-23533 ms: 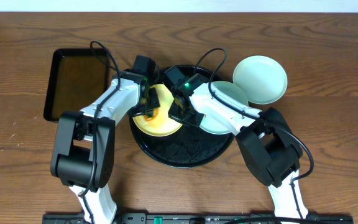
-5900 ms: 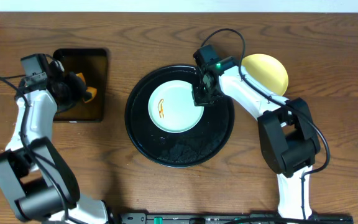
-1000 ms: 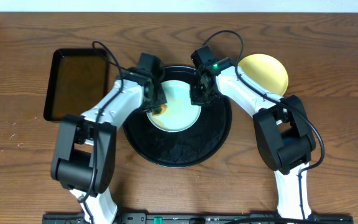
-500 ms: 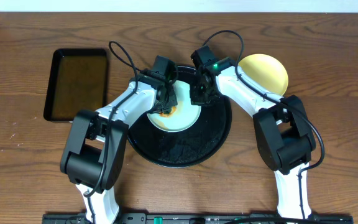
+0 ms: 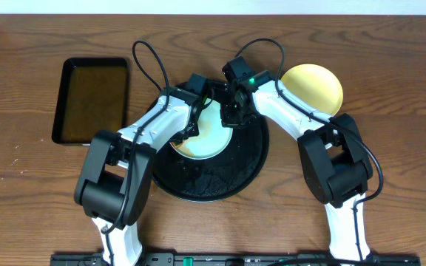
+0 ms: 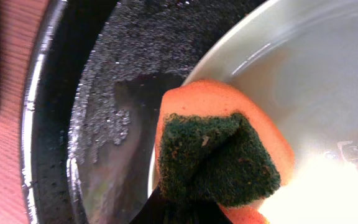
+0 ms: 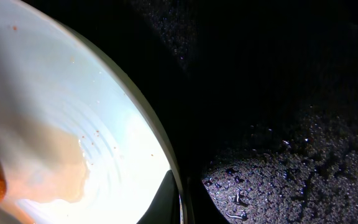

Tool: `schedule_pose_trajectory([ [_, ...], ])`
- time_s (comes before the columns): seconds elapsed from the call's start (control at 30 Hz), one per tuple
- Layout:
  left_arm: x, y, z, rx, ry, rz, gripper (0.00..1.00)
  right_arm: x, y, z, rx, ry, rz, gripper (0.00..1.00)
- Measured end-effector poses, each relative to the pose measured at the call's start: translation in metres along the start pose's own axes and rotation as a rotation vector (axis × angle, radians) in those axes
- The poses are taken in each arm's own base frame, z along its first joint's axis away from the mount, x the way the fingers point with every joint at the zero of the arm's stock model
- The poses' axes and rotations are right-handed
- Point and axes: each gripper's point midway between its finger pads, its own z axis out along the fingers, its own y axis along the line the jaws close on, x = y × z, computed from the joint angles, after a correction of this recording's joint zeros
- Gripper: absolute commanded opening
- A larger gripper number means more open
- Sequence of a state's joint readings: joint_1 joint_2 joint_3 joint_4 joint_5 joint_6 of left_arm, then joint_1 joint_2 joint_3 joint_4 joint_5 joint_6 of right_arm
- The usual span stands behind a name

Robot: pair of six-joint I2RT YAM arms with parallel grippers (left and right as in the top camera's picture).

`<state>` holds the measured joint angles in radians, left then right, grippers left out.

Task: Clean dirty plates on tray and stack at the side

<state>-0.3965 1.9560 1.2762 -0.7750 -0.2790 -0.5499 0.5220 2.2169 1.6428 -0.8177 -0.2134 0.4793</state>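
Mint plate (image 5: 211, 137) on tray (image 5: 220, 181), smeared; left gripper (image 5: 196, 124) pinches sponge (image 6: 216, 155) on it, right gripper (image 5: 232, 117) clamps its rim. Yellow plate (image 5: 315, 87) beside tray.

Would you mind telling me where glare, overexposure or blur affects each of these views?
Left wrist: the plate blows out to white at lower right, while the sponge is sharp. Right wrist: the tray sinks into black apart from wet glints. Overhead: evenly lit and sharp.
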Motion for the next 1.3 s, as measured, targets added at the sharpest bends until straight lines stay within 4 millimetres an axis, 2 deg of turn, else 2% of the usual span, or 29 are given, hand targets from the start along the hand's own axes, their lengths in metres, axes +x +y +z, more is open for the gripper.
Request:
schedule_pose_trajectory([
  [0.13,-0.011,0.011,-0.016,-0.015,-0.056,-0.020,0.08,0.000,0.000,0.000,0.000,0.000,0.003,0.02],
  [0.37,-0.045,0.033,-0.069,0.038,-0.238,-0.120,0.07,0.001,-0.001,0.000,0.004,0.005,0.009,0.02],
  [0.5,-0.056,0.040,-0.081,0.066,-0.281,-0.161,0.08,0.001,-0.001,0.000,0.004,0.005,0.010,0.01],
  [0.67,-0.071,0.063,-0.069,0.128,-0.241,-0.260,0.07,0.001,-0.001,0.000,0.004,0.005,0.010,0.01],
  [0.9,-0.104,0.113,-0.050,0.430,-0.169,-0.415,0.07,0.001,-0.001,0.000,0.004,0.005,0.010,0.01],
  [1.07,-0.106,0.155,-0.037,0.501,-0.138,-0.512,0.08,0.001,-0.001,0.000,0.003,0.004,0.010,0.01],
  [1.23,-0.104,0.175,-0.018,0.514,-0.110,-0.546,0.08,0.001,-0.002,-0.004,0.012,0.002,0.005,0.01],
  [1.3,-0.103,0.180,-0.007,0.514,-0.098,-0.554,0.08,0.001,-0.008,-0.009,0.047,-0.009,-0.007,0.01],
])
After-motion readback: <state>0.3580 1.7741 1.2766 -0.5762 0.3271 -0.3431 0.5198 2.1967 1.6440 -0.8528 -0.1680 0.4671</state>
